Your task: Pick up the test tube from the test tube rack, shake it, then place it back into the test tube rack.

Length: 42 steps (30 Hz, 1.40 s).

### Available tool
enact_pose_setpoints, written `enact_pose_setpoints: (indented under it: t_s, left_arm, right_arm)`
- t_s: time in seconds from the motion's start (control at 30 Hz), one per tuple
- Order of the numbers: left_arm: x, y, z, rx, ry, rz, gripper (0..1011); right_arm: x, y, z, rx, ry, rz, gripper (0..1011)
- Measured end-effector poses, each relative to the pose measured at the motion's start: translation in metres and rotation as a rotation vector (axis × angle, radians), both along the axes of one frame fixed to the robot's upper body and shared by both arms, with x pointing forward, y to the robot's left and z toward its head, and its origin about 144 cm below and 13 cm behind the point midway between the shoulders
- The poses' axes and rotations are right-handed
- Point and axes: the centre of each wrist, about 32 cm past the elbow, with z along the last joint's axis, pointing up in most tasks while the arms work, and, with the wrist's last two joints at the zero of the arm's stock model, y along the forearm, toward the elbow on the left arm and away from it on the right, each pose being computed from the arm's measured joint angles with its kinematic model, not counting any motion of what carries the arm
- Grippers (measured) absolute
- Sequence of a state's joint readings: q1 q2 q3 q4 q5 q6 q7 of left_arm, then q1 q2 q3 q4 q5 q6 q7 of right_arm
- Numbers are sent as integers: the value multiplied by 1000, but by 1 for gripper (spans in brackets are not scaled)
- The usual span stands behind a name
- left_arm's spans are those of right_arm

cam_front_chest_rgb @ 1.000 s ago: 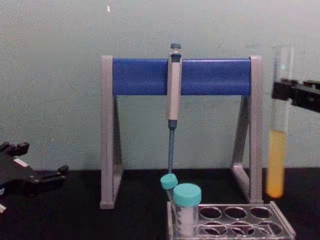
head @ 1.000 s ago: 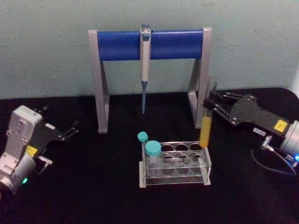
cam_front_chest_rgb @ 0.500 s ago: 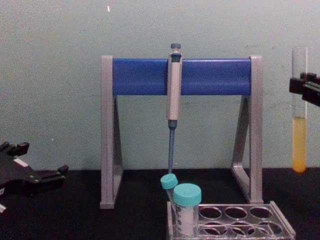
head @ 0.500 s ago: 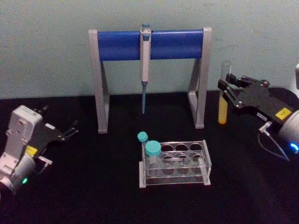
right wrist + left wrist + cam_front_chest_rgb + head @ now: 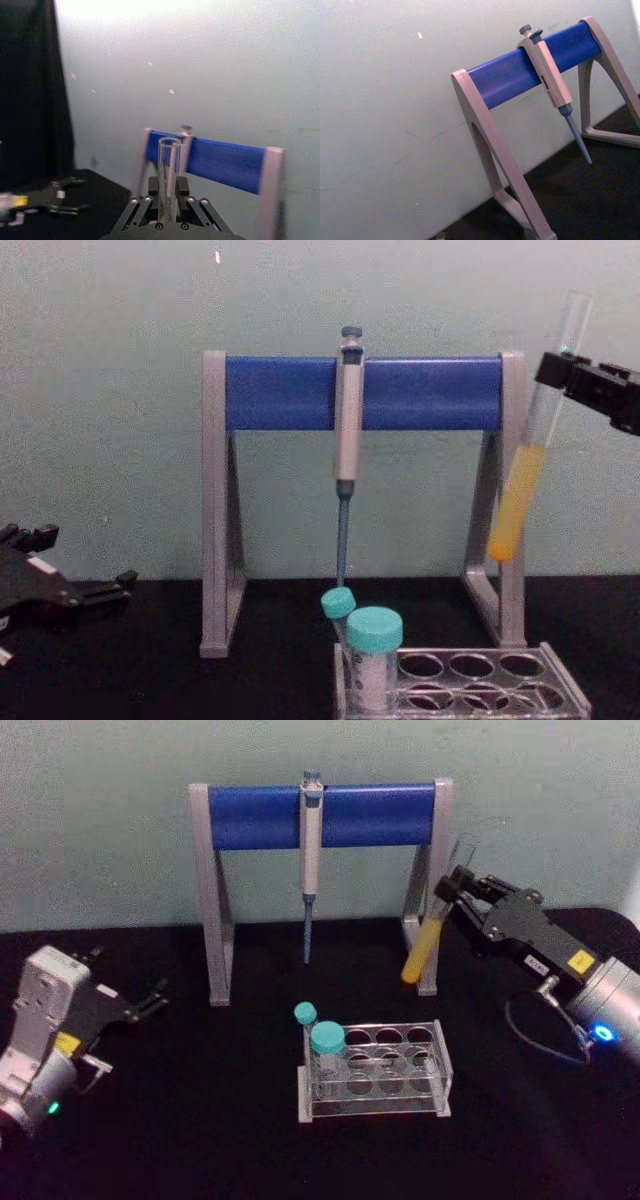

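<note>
The test tube (image 5: 424, 946) hangs in the air, tilted, with its yellow-orange liquid at the lower end, which leans toward the stand's right leg. My right gripper (image 5: 452, 888) is shut on its upper part, above and behind the right end of the test tube rack (image 5: 441, 1067). From the chest the test tube (image 5: 520, 495) slants down to the left from the right gripper (image 5: 556, 371). The right wrist view looks along the test tube (image 5: 168, 170), upright between the fingers (image 5: 150, 192). My left gripper (image 5: 128, 982) rests open at the far left, apart from everything.
Two teal-capped tubes (image 5: 327, 1040) stand at the rack's left end. Behind the rack stands the grey-and-blue pipette stand (image 5: 250, 817) with a pipette (image 5: 311, 850) hanging at its middle. The stand's right leg (image 5: 432, 920) is close to the tilted tube. The black table (image 5: 200, 1120) runs to a pale wall.
The right gripper lifted the tube out of the rack, swung it right, and has now swung it back left, from upright to tilted with its bottom toward the stand. The left arm stayed still.
</note>
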<state>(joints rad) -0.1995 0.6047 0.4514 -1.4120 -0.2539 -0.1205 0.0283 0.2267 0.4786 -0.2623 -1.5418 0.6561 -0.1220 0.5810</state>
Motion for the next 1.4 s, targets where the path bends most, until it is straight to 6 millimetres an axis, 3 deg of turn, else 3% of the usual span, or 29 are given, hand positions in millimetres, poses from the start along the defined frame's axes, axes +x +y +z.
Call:
enact_pose_setpoints:
  t_s: [0.3, 0.57, 0.77, 1.03, 1.4]
  left_arm:
    - [0, 0, 0, 0, 0, 0, 1001]
    - [0, 0, 0, 0, 0, 0, 1001]
    - [0, 0, 0, 0, 0, 0, 1001]
    - [0, 0, 0, 0, 0, 0, 1001]
    - [0, 0, 0, 0, 0, 0, 1002]
  right_arm:
    - [3, 0, 1, 31, 75, 185, 228]
    - [-3, -10, 13, -87, 162, 244, 229]
    - [-10, -19, 22, -188, 167, 176, 228]
    - [-22, -17, 30, -335, 21, -27, 229]
    - [-15, -9, 14, -184, -57, -98, 228]
